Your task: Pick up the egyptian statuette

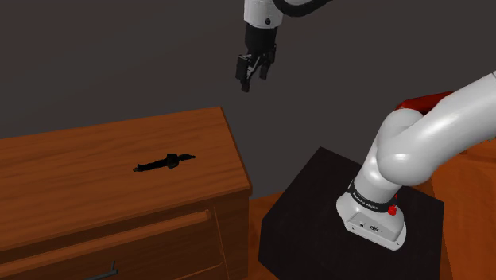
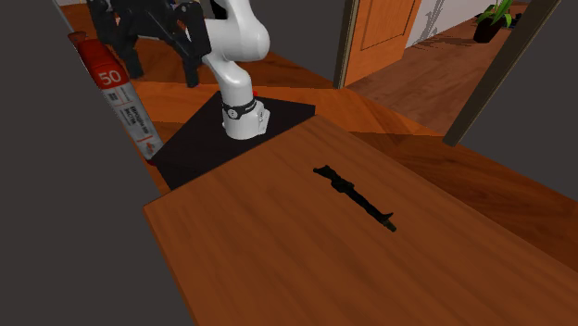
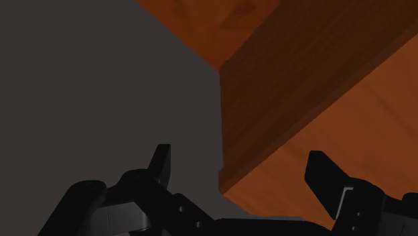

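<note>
None of the pickup is done: the black statuette (image 1: 163, 163) lies flat on the wooden dresser (image 1: 79, 171), between seven and eight o'clock of the gripper (image 1: 253, 78), which hangs high above, fingers apart. Approach, descent, grip and lift are left.

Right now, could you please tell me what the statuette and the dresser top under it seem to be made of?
Statuette: uniform matte black with no grain or gleam, so its material cannot be told. Dresser top: looks like reddish-brown wood with a smooth, satin finish; faint grain streaks run along it.
</note>
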Available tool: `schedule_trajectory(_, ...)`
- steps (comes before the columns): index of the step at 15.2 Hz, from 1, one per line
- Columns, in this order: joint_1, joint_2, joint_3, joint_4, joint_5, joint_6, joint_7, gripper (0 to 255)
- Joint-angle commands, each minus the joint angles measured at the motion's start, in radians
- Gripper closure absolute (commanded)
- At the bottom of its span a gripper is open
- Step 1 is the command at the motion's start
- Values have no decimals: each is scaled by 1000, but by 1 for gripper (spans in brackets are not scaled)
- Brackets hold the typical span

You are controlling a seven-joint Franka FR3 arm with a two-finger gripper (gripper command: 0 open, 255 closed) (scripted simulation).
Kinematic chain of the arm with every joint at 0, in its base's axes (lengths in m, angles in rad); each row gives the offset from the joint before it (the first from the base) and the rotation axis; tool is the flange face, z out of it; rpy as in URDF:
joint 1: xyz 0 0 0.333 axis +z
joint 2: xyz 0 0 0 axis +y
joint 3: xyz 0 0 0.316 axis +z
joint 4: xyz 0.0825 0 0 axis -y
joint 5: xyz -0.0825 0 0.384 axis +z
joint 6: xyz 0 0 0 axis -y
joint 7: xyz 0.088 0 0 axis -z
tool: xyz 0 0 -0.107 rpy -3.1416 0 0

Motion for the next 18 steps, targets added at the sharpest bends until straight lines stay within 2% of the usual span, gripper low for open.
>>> schedule_trajectory(1,17,41,32,21,6,19,17,0)
schedule_trajectory(10,80,262,177,164,-14,85,105,0)
schedule_trajectory(18,140,489,296,339,-99,107,201,0)
